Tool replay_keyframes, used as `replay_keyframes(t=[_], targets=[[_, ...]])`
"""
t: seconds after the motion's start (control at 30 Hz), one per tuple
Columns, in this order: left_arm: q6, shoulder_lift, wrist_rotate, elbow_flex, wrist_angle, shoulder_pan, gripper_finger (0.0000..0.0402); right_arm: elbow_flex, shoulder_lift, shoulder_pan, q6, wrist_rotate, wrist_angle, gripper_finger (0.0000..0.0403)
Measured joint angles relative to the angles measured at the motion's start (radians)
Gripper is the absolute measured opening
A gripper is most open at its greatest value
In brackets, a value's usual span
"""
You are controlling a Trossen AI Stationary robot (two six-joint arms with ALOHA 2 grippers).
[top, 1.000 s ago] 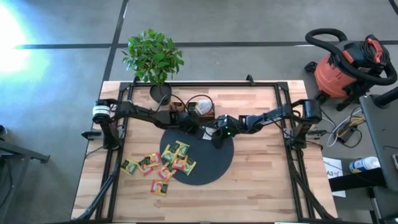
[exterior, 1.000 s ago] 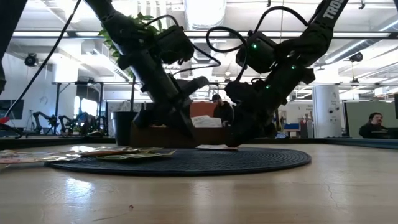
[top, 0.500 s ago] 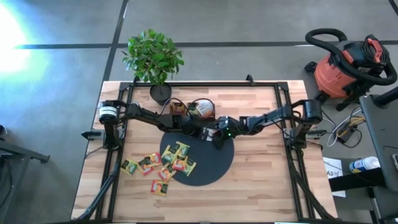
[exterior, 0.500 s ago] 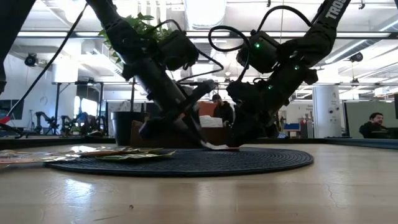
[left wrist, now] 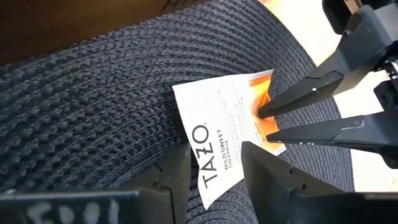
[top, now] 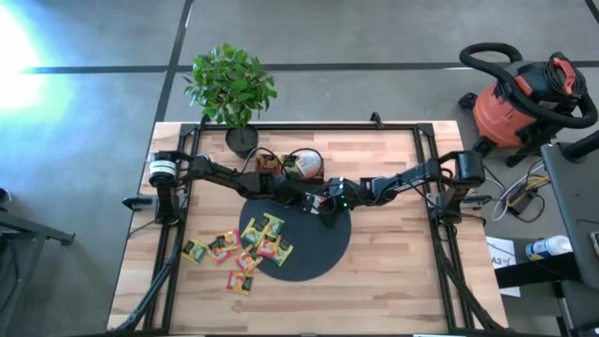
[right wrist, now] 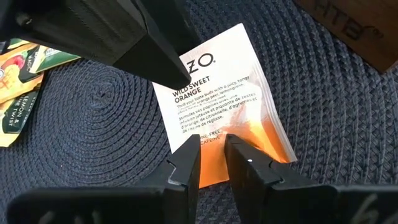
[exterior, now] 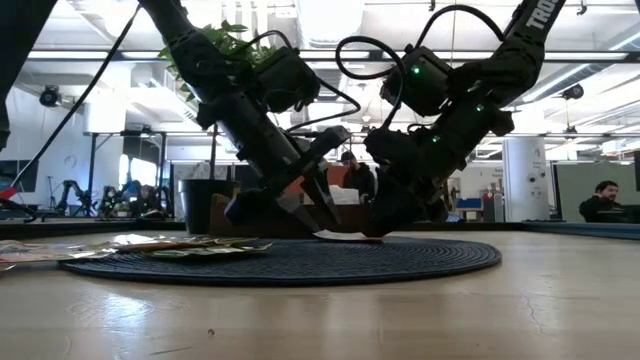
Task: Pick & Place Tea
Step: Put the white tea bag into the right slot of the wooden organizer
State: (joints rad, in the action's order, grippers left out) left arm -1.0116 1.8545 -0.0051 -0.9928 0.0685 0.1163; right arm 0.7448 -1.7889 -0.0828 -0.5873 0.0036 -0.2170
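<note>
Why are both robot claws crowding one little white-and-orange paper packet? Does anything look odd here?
One white-and-orange paper tea sachet lies alone on the round black woven mat, apart from the colourful sachet heap. The left gripper and right gripper both meet over it, which looks unusual.

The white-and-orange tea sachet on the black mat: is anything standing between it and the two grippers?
Nothing visible does. The white-and-orange tea sachet lies flat on the black mat. The left gripper is open over its white end, and the right gripper is open at its orange end. The other sachets lie apart from it.
</note>
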Motion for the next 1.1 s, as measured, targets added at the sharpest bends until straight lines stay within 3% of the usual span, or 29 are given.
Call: replay_keyframes(t=[0.13, 0.37, 0.67, 0.87, 1.1], targets=[[0.020, 0.000, 0.000, 0.000, -0.006, -0.001, 0.0094, -0.001, 0.000, 0.004, 0.001, 0.000, -0.012, 0.0072], [0.048, 0.014, -0.015, 0.001, -0.012, -0.001, 0.0010, -0.003, -0.002, 0.009, 0.003, -0.001, -0.034, 0.0073], [0.164, -0.004, -0.009, -0.028, -0.017, -0.001, 0.0000, -0.003, 0.020, 0.009, 0.007, -0.004, -0.046, 0.0073], [0.278, -0.036, -0.012, -0.117, -0.131, -0.001, 0.0000, -0.004, 0.125, 0.009, 0.032, 0.008, -0.025, 0.0073], [0.498, -0.089, -0.095, -0.276, -0.400, 0.011, 0.0000, -0.012, 0.393, 0.013, 0.105, 0.169, 0.226, 0.0073]])
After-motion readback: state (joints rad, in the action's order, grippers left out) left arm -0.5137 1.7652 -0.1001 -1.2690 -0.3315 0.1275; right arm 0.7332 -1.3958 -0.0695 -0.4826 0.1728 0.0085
